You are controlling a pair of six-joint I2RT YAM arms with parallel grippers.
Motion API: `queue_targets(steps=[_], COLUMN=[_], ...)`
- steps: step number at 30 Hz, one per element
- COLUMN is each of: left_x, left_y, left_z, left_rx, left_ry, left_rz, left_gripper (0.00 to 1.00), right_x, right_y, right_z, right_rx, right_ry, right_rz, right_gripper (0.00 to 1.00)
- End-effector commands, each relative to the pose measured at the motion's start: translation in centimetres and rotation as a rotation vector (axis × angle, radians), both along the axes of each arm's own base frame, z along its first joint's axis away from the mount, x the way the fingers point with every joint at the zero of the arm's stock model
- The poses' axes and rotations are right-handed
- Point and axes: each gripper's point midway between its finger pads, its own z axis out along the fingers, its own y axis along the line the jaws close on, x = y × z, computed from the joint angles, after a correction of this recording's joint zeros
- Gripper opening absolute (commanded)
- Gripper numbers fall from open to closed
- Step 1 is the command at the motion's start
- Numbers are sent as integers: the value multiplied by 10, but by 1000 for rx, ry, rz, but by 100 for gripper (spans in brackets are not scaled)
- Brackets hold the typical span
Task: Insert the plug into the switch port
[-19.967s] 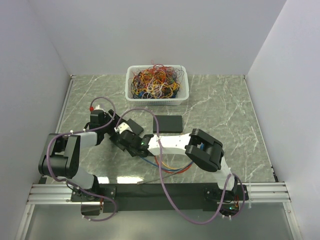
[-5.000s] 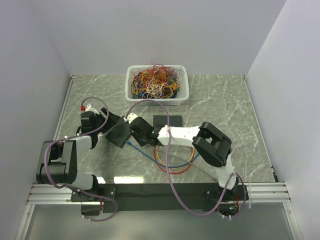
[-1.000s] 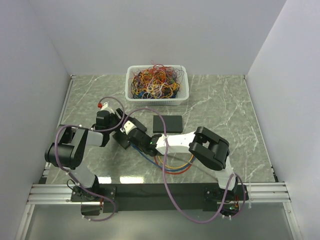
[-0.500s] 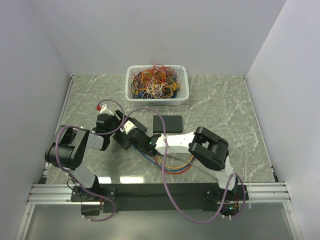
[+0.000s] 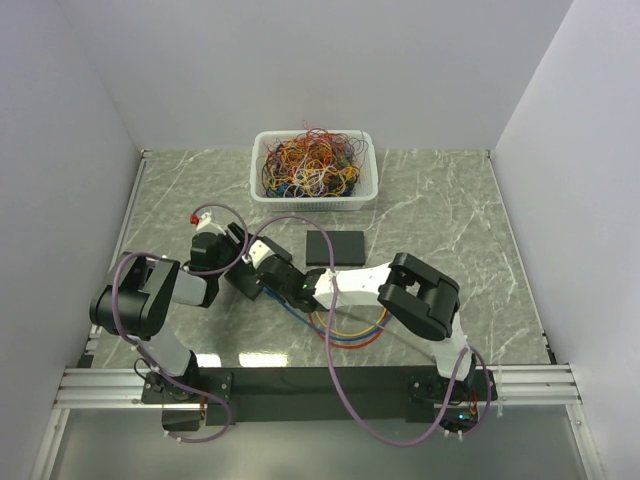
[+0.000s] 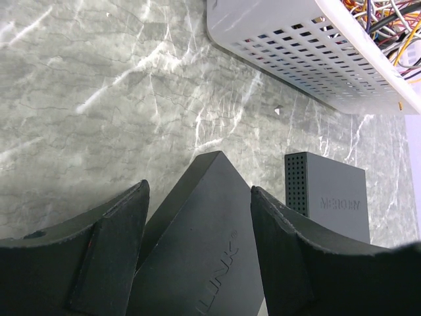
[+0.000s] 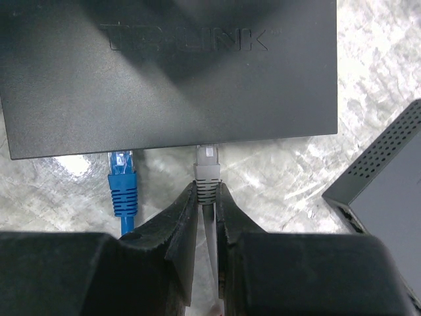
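Shifting right across the tabletop (image 5: pixel 440 200) since five seconds back, the left arm's wrist and the switch are now sitting closer to the second dark box (image 5: pixel 335 247). Right claw (image 7: pixel 206 195) is clenching the grey plug (image 7: pixel 206 172) by its ribbed boot, fingers pinching either side. Plug's long axis is running straight out of the claw, square to the port edge of the switch (image 7: pixel 171 72), which is lying directly ahead. Its clear nose is touching or just entering that edge; seating depth is not readable. Left claw (image 6: pixel 198 189) is spreading wide and gripping the switch across its body, bracing it from the side opposite the plug. Blue plug (image 7: pixel 123 181) is sitting parallel, just beside the grey one, at the same edge. Judging from this, the coming move is calling for a straight push along the plug's axis by the right arm, with the left holding against it.
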Motion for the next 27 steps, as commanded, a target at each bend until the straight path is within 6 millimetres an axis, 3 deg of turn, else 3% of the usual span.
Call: queue_targets(steps=[1, 7, 11, 19, 27], left_x=[-114, -117, -116, -102, -101], left_y=[-43, -47, -47, -43, -34], left_z=[-78, -80, -80, -70, -68], left_rx=[-69, -64, -60, -43, -21], left_ry=[456, 457, 462, 463, 482], left_rz=[-245, -276, -270, -210, -151], left_gripper=[68, 68, 68, 69, 71], right_x=[20, 23, 18, -10, -13], right_y=[88, 104, 107, 108, 111], right_z=[93, 110, 108, 93, 95], right_rx=[480, 528, 532, 548, 553], right_ry=[-158, -195, -171, -83, -75], right_rz=[123, 177, 192, 210, 201], right_gripper=[0, 0, 0, 0, 0])
